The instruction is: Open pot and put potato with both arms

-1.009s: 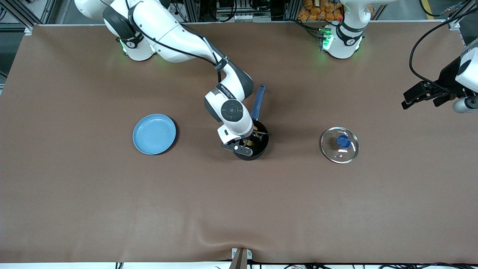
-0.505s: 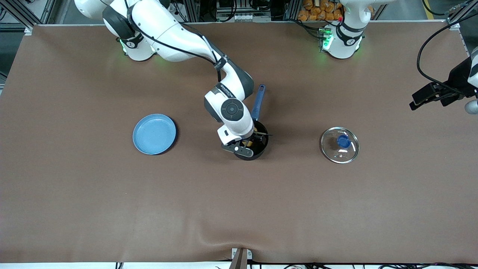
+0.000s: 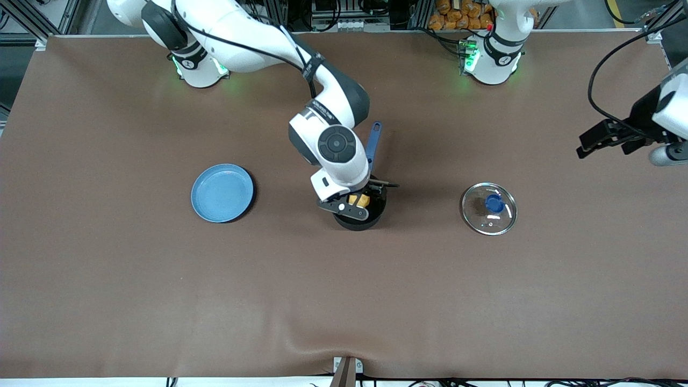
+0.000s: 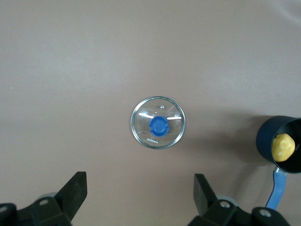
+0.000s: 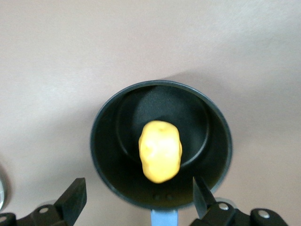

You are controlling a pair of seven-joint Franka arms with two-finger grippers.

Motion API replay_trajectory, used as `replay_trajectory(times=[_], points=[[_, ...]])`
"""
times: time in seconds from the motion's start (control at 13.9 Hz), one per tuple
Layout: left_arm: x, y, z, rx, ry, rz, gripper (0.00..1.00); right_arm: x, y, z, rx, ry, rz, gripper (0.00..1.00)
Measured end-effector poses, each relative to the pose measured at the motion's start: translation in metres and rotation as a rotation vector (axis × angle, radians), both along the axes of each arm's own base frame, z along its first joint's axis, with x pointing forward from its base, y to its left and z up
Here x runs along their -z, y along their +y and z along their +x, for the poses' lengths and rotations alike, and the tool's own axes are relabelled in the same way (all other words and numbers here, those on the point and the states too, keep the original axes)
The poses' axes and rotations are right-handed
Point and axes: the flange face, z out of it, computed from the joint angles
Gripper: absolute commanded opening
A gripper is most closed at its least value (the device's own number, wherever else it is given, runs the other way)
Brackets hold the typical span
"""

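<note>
The black pot (image 3: 361, 215) stands at the table's middle, its blue handle (image 3: 372, 145) pointing toward the robots' bases. The yellow potato (image 3: 360, 201) lies inside it; it also shows in the right wrist view (image 5: 161, 151) and in the left wrist view (image 4: 283, 147). My right gripper (image 3: 352, 203) is open and empty above the pot (image 5: 160, 141). The glass lid (image 3: 488, 208) with its blue knob lies flat on the table toward the left arm's end, also in the left wrist view (image 4: 158, 122). My left gripper (image 3: 607, 138) is open and empty, raised high near the table's end.
A flat blue plate (image 3: 222, 192) lies on the table toward the right arm's end, beside the pot. A table clamp (image 3: 346, 371) sits at the table's edge nearest the front camera.
My right gripper has risen above the pot, leaving the potato in it. My left gripper has shifted slightly near the table's end.
</note>
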Motion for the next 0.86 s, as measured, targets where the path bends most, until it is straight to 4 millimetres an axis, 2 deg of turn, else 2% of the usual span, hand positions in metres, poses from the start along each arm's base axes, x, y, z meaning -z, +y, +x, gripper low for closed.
replay_trajectory(times=[0.14,0.22,0.36,0.5,0.72,0.86], points=[[-0.001,-0.006,-0.001,0.009,-0.002,0.0,1.0,-0.04,-0.023,0.008,0.011,0.013,-0.023,1.0],[-0.001,-0.004,0.0,0.005,-0.002,0.0,1.0,-0.064,-0.046,0.021,0.019,0.006,-0.029,1.0],[-0.001,0.002,0.0,-0.004,0.003,0.0,1.0,-0.116,-0.116,0.059,0.023,-0.031,-0.018,1.0],[-0.001,0.005,-0.001,-0.01,0.007,0.0,1.0,-0.156,-0.198,0.089,-0.005,-0.044,-0.014,1.0],[-0.001,0.004,-0.001,-0.008,0.007,0.001,1.0,-0.188,-0.303,0.112,-0.063,-0.028,-0.017,1.0],[-0.001,0.005,-0.001,-0.01,0.007,0.001,1.0,-0.199,-0.353,0.115,-0.079,0.001,-0.022,1.0]])
